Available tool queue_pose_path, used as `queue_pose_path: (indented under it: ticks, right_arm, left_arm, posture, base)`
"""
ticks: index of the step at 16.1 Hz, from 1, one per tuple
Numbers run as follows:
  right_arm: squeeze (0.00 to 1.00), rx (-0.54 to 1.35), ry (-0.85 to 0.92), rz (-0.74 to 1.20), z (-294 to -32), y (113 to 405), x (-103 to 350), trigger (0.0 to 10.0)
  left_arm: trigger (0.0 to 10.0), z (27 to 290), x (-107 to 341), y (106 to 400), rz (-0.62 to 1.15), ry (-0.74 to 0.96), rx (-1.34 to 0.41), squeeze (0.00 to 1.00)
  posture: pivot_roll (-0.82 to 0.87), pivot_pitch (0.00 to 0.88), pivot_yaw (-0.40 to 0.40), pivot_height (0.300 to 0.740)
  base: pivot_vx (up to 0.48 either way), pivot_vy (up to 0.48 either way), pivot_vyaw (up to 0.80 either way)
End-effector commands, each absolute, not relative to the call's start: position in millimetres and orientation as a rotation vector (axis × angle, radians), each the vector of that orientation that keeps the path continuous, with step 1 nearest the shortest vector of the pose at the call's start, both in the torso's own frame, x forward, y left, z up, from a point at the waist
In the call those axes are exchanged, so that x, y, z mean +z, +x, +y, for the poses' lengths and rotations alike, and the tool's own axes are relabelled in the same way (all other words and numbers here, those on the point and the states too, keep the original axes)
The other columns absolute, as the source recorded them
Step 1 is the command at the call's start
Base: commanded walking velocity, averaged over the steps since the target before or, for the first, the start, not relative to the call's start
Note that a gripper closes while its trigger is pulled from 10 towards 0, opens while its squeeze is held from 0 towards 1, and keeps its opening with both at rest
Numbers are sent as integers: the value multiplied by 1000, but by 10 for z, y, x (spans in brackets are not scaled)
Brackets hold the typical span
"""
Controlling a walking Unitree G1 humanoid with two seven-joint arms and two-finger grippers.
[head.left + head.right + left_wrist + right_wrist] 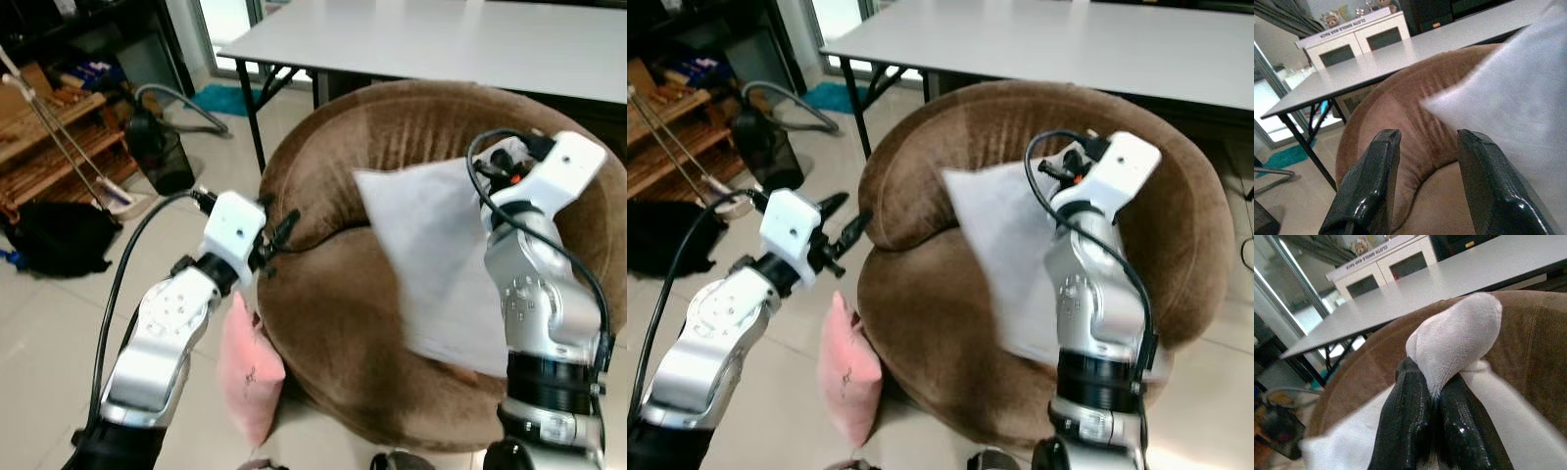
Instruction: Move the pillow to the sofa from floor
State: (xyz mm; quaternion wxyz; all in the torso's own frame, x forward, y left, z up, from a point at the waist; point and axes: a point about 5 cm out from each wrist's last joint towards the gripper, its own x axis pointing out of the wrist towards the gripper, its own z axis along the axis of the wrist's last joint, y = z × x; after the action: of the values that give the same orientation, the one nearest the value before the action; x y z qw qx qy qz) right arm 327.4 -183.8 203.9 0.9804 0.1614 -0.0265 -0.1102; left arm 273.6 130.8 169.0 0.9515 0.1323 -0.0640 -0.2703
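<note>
Left eye view: the white pillow (441,264) is off the floor and over the brown sofa (323,313), tilted, one corner toward the sofa's back edge and its lower part over the seat near the right side, w/ blur at its edges. The right claw (495,162) is up at the pillow's top right corner; the wrist housing hides the fingers here. The left claw (279,235) hangs at the sofa's left edge, apart from the pillow. A pink pillow (250,367) leans against the sofa's front-left edge, down on the floor. Judgement: the white one is lifted and carried, release not yet done; the pink one may be left to do, if it counts. Right eye view: same layout, the white pillow lies slanted across the sofa's back and seat, and the left claw's fingers stand a little apart w/ nothing between. A white table (1048,44) stands behind the sofa. Left wrist view: the two black fingers (1369,191) are spread wide and empty; the pillow's corner lies beyond them toward the sofa's back, not touching. Right wrist view: the right claw's fingers (1405,426) are closed tight, pinching a bunched white corner of the pillow, which bulges out past the tips; the rest of the pillow spreads below, w/ the sofa's back rim right behind.
</note>
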Motion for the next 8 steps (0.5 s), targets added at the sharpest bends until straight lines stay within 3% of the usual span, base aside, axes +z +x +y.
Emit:
queue_pose_path:
  ticks: [1,4,5,7,8]
  right_arm:
    - [0,-181,271,-65,-1748,3356,2113,10000]
    - [0,-175,208,-3,-1676,3707,2010,10000]
    - [0,-175,208,-3,-1676,3707,2010,10000]
    - [31,-241,141,76,-1672,4035,1945,10000]
    - [1000,-257,128,72,-1688,4068,1979,10000]
  left_arm:
    - [10000,1328,1679,2635,-110,279,-582,0]
    - [10000,1348,1633,2428,-56,281,-663,0]
    - [10000,1348,1633,2428,-56,281,-663,0]
    - [10000,1413,1639,2279,-10,293,-693,0]
    - [10000,1428,1644,2275,-6,303,-692,0]
  posture:
    - [12,110,39,740]
    - [53,180,25,740]
    - [53,180,25,740]
    - [90,218,34,740]
    - [104,231,39,740]
  base:
    - [0,0,0]
    - [0,0,0]
    - [0,0,0]
    - [0,0,0]
    - [0,0,0]
